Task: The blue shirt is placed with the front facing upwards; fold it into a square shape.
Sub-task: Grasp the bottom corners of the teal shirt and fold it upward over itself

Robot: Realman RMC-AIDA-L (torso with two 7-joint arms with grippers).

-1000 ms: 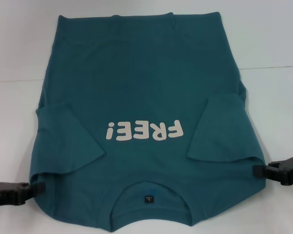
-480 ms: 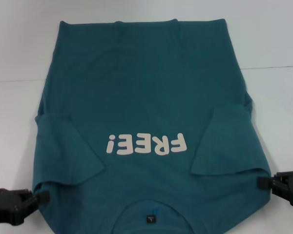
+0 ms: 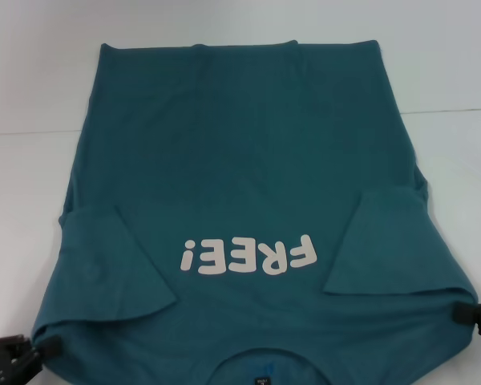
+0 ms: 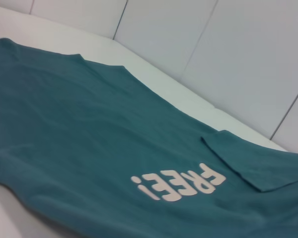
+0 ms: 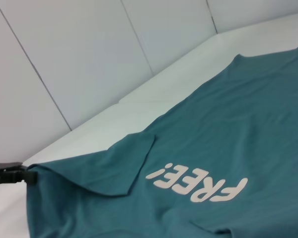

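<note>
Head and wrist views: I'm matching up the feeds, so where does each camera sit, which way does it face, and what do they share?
Head view: looks forward and down on the blue shirt; the left claw and the right claw grip its near corners.
Left wrist view: low at the shirt's left near corner, looking across it to the far sleeve; none of the robot shows.
Right wrist view: low at the right near corner, looking across; the left claw shows.
All three share the FREE! print.
</note>
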